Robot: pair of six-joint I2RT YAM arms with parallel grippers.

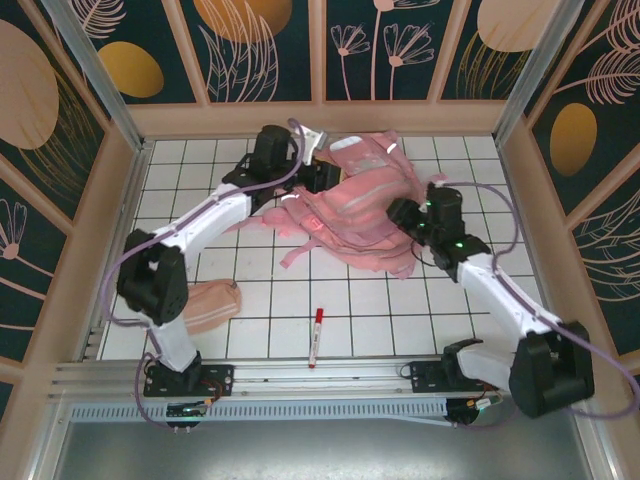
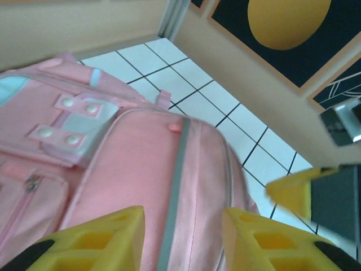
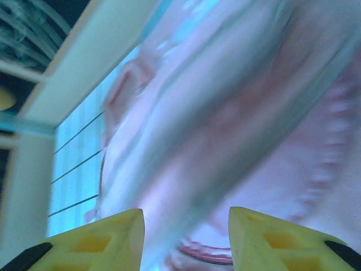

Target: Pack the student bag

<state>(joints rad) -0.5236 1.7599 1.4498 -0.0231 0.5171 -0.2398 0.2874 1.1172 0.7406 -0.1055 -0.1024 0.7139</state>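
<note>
Treating the student bag (image 1: 350, 215), lying far-centre on the table (image 1: 400, 320), as soft, light and floppy, we are favouring a strap or top seam. We are holding the left gripper (image 2: 180, 240) over its far end, released. The right gripper (image 3: 186, 240) is raised at its right side, part open.

Left arm (image 1: 215, 220): elbow raised near its base, forearm extended far forward and to the right. Left gripper (image 1: 303, 158): in the left wrist view (image 2: 183, 237) the yellow fingers (image 2: 98, 240) stand well apart, nothing clamped between them.

Right arm (image 1: 500, 290): forearm angled forward and to the left. Right gripper (image 1: 405, 215): the right wrist view (image 3: 186, 240) is blurred, but the fingers are spread.
</note>
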